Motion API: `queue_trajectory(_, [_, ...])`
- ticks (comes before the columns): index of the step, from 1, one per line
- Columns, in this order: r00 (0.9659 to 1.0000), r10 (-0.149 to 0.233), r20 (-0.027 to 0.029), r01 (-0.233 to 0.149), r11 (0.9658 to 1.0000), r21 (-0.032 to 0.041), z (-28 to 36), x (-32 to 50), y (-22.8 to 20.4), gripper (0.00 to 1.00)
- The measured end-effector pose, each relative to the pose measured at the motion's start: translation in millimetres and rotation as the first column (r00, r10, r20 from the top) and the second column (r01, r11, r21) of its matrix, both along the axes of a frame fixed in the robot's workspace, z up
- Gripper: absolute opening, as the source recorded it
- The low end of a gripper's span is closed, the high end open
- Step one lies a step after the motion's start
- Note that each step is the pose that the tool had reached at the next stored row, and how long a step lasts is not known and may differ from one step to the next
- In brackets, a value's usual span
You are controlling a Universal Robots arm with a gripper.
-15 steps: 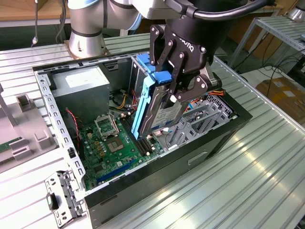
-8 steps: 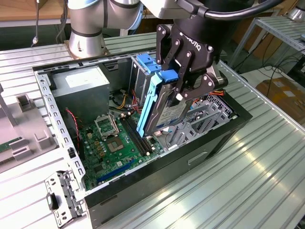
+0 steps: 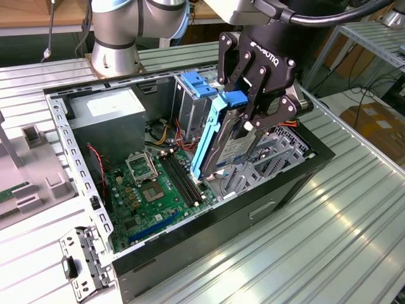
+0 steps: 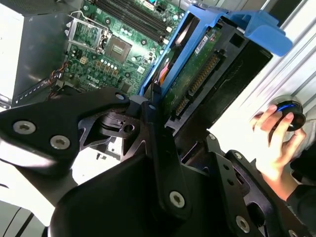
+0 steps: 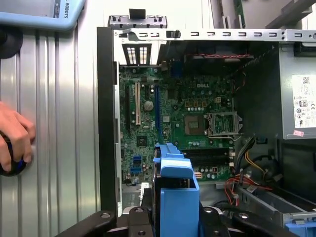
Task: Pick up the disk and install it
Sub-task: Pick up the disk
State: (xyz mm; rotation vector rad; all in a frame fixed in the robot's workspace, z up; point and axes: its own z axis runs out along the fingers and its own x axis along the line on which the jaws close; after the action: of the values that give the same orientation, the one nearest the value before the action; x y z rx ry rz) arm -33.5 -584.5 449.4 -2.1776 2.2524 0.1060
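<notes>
The disk (image 3: 235, 147), silver with a blue-banded label and a blue carrier frame (image 3: 207, 140), hangs upright on edge over the open computer case (image 3: 190, 250), its lower end well above the motherboard (image 3: 149, 187). My gripper (image 3: 245, 123) is shut on its upper part. In the second wrist view the disk (image 4: 197, 74) shows its green circuit side, held between my black fingers (image 4: 154, 111). In the first wrist view the blue carrier (image 5: 175, 190) rises between the fingers, above the motherboard (image 5: 187, 118).
A perforated metal drive cage (image 3: 275, 149) stands beside the disk on the exterior view's right. Another cage with a blue latch (image 3: 193, 85) and the grey power supply (image 3: 107, 111) sit at the back. A person's hand (image 4: 276, 143) rests on a knob outside the case.
</notes>
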Motion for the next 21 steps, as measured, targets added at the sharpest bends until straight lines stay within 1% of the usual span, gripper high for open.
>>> queue_trajectory(2, [1.0000,0.000,0.0000,0.000,1.0000,0.0001,-0.1,3.4,-0.9,0.36])
queue_trajectory(4, [1.0000,0.000,0.0000,0.000,1.0000,0.0002,-0.2,7.8,-3.0,0.36])
queue_trajectory(6, [1.0000,0.001,0.0000,-0.001,1.0000,0.0000,-0.2,11.2,-3.9,0.36])
queue_trajectory(9, [1.0000,0.003,-0.0004,-0.003,1.0000,0.0001,-0.1,18.9,-4.9,0.36])
queue_trajectory(12, [1.0000,0.003,-0.0021,-0.003,1.0000,0.0006,-0.2,30.0,-5.1,0.36])
queue_trajectory(15, [1.0000,0.003,-0.0049,-0.003,1.0000,0.0007,-0.1,43.5,-5.2,0.36])
queue_trajectory(16, [1.0000,0.003,-0.0057,-0.003,1.0000,0.0005,0.5,46.0,-5.2,0.36])
queue_trajectory(18, [1.0000,0.003,-0.0065,-0.003,1.0000,0.0009,2.8,48.3,-5.2,0.36])
queue_trajectory(21, [1.0000,0.003,-0.0070,-0.003,1.0000,0.0011,12.0,50.3,-5.2,0.36])
